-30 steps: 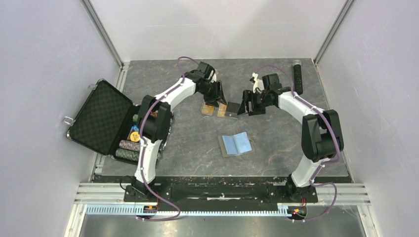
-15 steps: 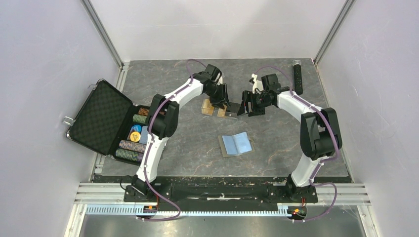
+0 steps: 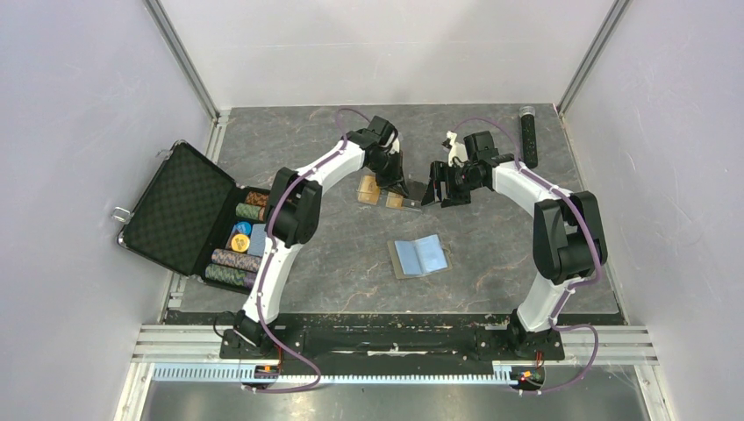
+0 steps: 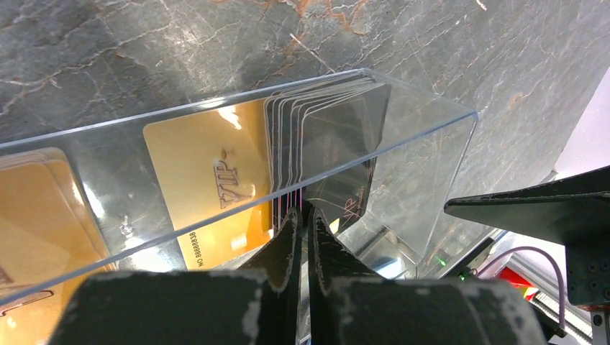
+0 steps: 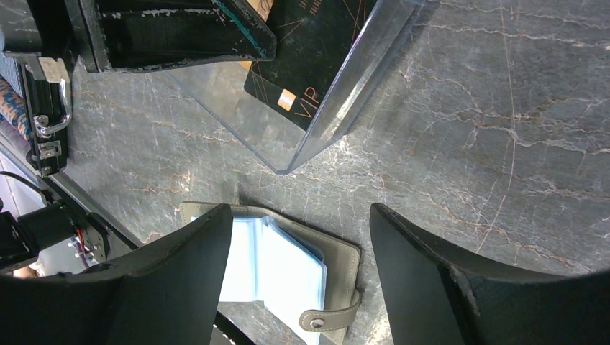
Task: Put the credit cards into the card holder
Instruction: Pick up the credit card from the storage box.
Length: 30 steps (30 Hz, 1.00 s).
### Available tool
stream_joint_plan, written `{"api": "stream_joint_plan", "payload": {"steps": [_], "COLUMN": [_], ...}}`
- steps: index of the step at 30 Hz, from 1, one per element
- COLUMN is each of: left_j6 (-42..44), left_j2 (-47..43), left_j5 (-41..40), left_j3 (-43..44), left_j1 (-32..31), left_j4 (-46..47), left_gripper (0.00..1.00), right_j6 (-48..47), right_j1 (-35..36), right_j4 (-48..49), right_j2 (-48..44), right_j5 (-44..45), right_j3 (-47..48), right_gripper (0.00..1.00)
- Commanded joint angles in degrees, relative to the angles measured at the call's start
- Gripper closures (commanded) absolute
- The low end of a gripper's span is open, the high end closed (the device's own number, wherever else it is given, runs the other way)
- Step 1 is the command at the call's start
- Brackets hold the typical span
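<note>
The credit cards (image 4: 208,172) are gold and black and stand stacked in a clear plastic box (image 4: 431,144), with several black cards fanned beside the gold. My left gripper (image 4: 303,212) reaches into the box (image 3: 407,201) and is shut on the thin lower edge of a card in the stack. More gold cards (image 3: 368,190) lie just left of it. The card holder (image 3: 419,256) lies open on the table, its light blue sleeves up and its snap tab (image 5: 327,316) loose. My right gripper (image 5: 302,208) hovers open behind the card holder (image 5: 338,259), right beside the box, holding nothing.
An open black case (image 3: 180,206) with stacks of poker chips (image 3: 232,259) sits at the left edge of the table. A black tube-shaped object (image 3: 529,132) lies at the back right corner. White walls close in the table on three sides.
My left gripper has slid right into the clear box and closed on the card stack. The right arm has stayed where it was.
</note>
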Motion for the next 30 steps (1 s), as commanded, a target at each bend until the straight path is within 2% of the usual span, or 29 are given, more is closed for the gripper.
{"api": "stream_joint_plan", "payload": {"steps": [1, 8, 12, 16, 18, 27, 30], "left_j6": [3.5, 5.1, 7.3, 8.6, 9.0, 9.6, 10.0], "left_j2": [-0.7, -1.4, -0.7, 0.4, 0.8, 2.0, 1.8], "left_j5": [-2.2, -3.9, -6.6, -8.5, -8.7, -7.9, -8.1], "left_j3": [1.8, 2.7, 6.0, 8.9, 9.4, 11.0, 11.6], "left_j1": [-0.7, -2.1, -3.4, -4.1, -4.2, -4.6, -4.8], "left_j4": [-1.6, -3.9, -7.4, -10.3, -10.7, -11.9, -11.9], "left_gripper": [0.98, 0.98, 0.97, 0.77, 0.71, 0.75, 0.68], "right_j6": [-0.3, -0.6, -0.8, -0.9, -0.9, -1.1, -1.1], "right_j1": [0.1, 0.1, 0.0, 0.1, 0.0, 0.1, 0.1], "right_j4": [0.2, 0.1, -0.1, -0.1, 0.0, 0.0, -0.1], "right_j2": [0.6, 0.6, 0.5, 0.3, 0.1, -0.1, -0.2], "right_j5": [-1.0, -1.0, -1.1, -1.1, -1.1, -1.2, -1.2], "right_j3": [2.6, 2.6, 2.4, 2.0, 1.8, 1.1, 1.1], "right_gripper": [0.27, 0.27, 0.27, 0.27, 0.27, 0.27, 0.27]}}
